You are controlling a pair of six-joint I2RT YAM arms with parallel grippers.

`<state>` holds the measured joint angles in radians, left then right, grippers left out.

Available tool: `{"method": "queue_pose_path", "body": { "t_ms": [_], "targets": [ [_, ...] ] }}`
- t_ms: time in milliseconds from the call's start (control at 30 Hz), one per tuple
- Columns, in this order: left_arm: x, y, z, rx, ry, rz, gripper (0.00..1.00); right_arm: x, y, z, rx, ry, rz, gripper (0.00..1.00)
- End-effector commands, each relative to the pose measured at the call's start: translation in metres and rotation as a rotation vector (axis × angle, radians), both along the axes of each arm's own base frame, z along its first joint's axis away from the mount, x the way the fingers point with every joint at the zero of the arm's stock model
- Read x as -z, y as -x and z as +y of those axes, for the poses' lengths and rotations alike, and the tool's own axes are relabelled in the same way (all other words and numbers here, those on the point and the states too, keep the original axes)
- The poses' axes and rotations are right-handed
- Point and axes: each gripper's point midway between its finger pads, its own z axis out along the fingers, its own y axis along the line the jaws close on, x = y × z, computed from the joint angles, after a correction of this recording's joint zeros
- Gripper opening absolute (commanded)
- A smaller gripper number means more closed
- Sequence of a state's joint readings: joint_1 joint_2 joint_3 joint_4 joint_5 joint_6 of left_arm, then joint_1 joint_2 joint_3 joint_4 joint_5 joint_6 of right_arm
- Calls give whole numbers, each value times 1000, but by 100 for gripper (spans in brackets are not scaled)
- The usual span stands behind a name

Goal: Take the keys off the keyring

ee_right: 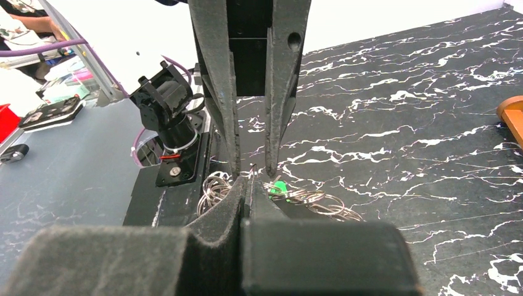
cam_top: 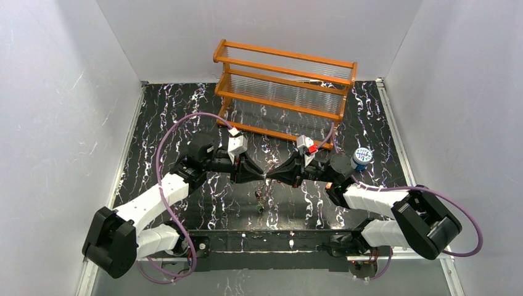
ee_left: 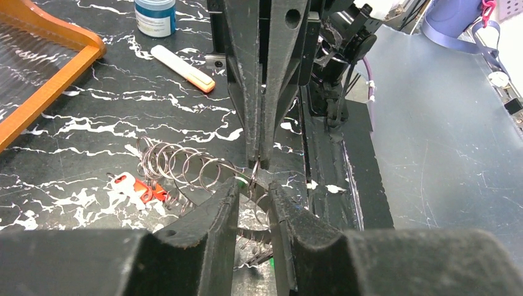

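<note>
Top external is showing L gripper [cam_top: 261, 176] & R gripper [cam_top: 272, 176] meeting tip to tip mid-table, with keyring [cam_top: 262, 198] loops trailing just near of them; keys are too small to tell there. L wrist is showing a red key [ee_left: 147, 192] lying on the table beside the loops. R wrist is showing a green key [ee_right: 280, 187] among them. R jaws are pressing together on a keyring wire. L jaws are standing slightly apart.
</note>
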<state>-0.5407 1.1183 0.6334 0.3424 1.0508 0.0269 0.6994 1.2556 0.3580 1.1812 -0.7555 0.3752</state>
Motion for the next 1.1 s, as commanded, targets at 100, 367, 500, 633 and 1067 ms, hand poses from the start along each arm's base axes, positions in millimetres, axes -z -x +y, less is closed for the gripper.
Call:
{"method": "queue_pose_path", "body": {
  "t_ms": [100,367,500,633,1067],
  "targets": [
    [-16,-3,-5,13,23,-16,15,-39,-3,3,-8,-98,-111,1],
    [-19,0,-7,28,29,17,0,-38,-3,3,-11,-96,-110,1],
    [-21,1,-7,23,32,27,0,-35,-6,4,-4,-83,-100,1],
    [-25,-7,-4,-61,18,36,0,-30,-15,4,44,-57,-83,1],
    [-27,-40,32,-483,-155,149,0,-5,-34,-1,244,91,77,45]
  ]
}}
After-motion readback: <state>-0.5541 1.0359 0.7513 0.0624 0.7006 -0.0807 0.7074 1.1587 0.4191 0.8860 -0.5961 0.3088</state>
